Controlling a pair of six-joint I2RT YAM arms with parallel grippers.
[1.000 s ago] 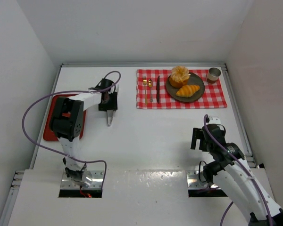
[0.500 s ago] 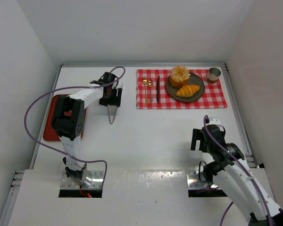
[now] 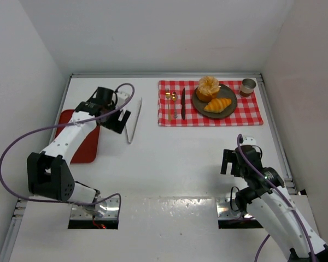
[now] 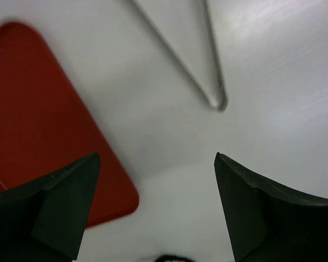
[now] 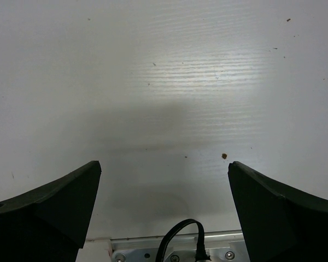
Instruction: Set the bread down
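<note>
The round ruffled bun (image 3: 209,87) and the croissant (image 3: 217,105) lie together on a grey plate (image 3: 230,91) on a red checked cloth (image 3: 251,113) at the back right. My left gripper (image 3: 116,123) is open and empty, over the table between the red tray (image 3: 81,143) and the silver tongs (image 3: 133,119). In the left wrist view the gripper (image 4: 156,159) hangs above bare table, with the tray (image 4: 38,120) to its left and the tongs (image 4: 212,82) ahead. My right gripper (image 3: 229,161) is open and empty, low over the near right of the table (image 5: 164,164).
A gold fork (image 3: 172,103) and a dark knife (image 3: 182,102) lie on the cloth left of the plate. A small cup (image 3: 247,86) stands at the cloth's back right corner. Walls close in the table on three sides.
My left arm has swung left and back toward the red tray. The tongs that were under its gripper now lie free on the table. The right arm has not moved.
</note>
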